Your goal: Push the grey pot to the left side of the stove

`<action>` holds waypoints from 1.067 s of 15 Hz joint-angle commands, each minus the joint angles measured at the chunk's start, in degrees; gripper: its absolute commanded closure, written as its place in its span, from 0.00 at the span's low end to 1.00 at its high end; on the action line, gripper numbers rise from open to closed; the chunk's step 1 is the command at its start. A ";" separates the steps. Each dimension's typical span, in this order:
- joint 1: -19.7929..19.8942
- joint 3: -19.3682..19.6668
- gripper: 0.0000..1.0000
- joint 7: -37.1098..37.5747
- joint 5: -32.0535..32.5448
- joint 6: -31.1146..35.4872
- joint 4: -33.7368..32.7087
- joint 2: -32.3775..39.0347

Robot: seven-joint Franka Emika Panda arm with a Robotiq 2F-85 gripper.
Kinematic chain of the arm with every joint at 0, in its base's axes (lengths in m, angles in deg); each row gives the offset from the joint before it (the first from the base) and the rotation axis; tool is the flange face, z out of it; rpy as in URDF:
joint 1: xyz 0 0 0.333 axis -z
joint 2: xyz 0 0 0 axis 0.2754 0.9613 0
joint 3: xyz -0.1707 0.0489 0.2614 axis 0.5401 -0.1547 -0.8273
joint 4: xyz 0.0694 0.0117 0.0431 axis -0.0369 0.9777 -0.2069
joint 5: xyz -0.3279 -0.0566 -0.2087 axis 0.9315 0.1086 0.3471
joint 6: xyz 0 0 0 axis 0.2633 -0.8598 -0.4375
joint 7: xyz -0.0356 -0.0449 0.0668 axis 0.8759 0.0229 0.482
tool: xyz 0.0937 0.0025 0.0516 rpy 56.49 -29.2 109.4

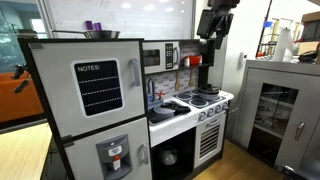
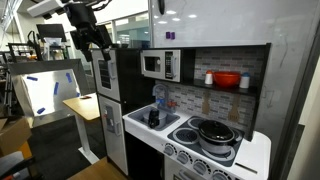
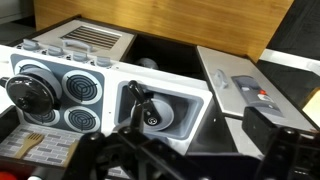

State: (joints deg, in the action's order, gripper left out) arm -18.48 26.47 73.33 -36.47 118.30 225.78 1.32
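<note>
The grey pot (image 2: 215,132) sits with its lid on, on a burner on the right part of the white stove (image 2: 250,152) in an exterior view. In the wrist view the pot (image 3: 31,92) is at the far left, on the stove (image 3: 105,72) beside three bare coil burners. The pot (image 1: 208,91) and stove (image 1: 222,99) are small in an exterior view. My gripper (image 2: 92,38) hangs high in the air, far from the pot, over the fridge side of the kitchen. It is open and empty (image 3: 190,152) and also shows in an exterior view (image 1: 213,22).
A dark sink with a grey faucet (image 3: 160,112) lies next to the stove. A microwave (image 2: 158,65) and a shelf with a red bowl (image 2: 227,79) hang above. A silver pan (image 1: 101,34) stands on the fridge (image 1: 95,100). A grey cabinet (image 1: 280,105) stands nearby.
</note>
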 commanded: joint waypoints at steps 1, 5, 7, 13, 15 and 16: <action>1.53 2.39 0.00 -2.81 -0.33 0.36 -5.98 7.09; 2.14 2.36 0.00 -2.39 -0.52 0.25 -5.12 6.42; 2.01 1.94 0.00 -2.24 -0.48 0.18 -4.82 5.82; 2.01 1.92 0.00 -2.23 -0.48 0.18 -4.75 5.63; 2.01 1.91 0.00 -2.23 -0.48 0.18 -4.74 5.64; 2.01 1.91 0.00 -2.23 -0.48 0.18 -4.74 5.63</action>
State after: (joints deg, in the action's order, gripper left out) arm -17.09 28.98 71.37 -36.58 118.63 221.15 6.91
